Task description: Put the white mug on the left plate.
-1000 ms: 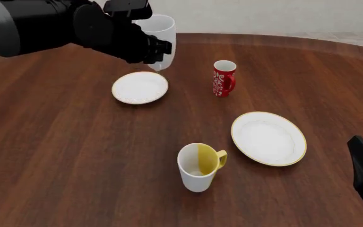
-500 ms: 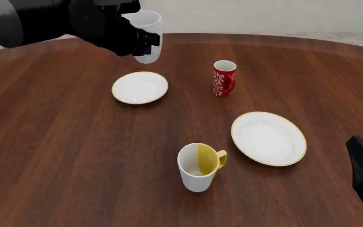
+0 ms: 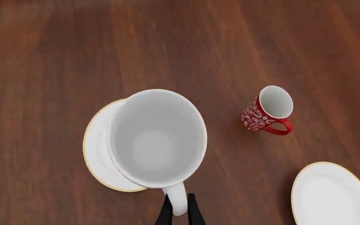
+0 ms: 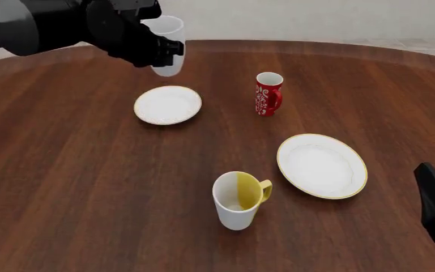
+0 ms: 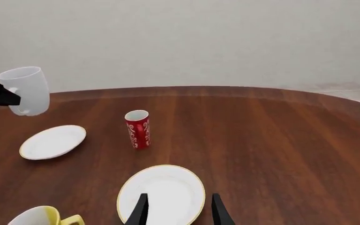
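Since a second earlier, the left gripper point(image 3: 178, 212) had carried the white mug point(image 4: 167, 45) slightly to the left, its fingers clamped on the handle. It hung upright in the air above the left plate point(image 4: 167, 105), at that plate's 12 o'clock edge. Low at 4 o'clock, the right gripper point(image 5: 178, 211) sat with fingers apart over the gold-rimmed plate point(image 5: 161, 193).

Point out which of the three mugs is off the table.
The white mug, held up by its handle in the left gripper. The red patterned mug and yellow-lined mug stand on the wood.
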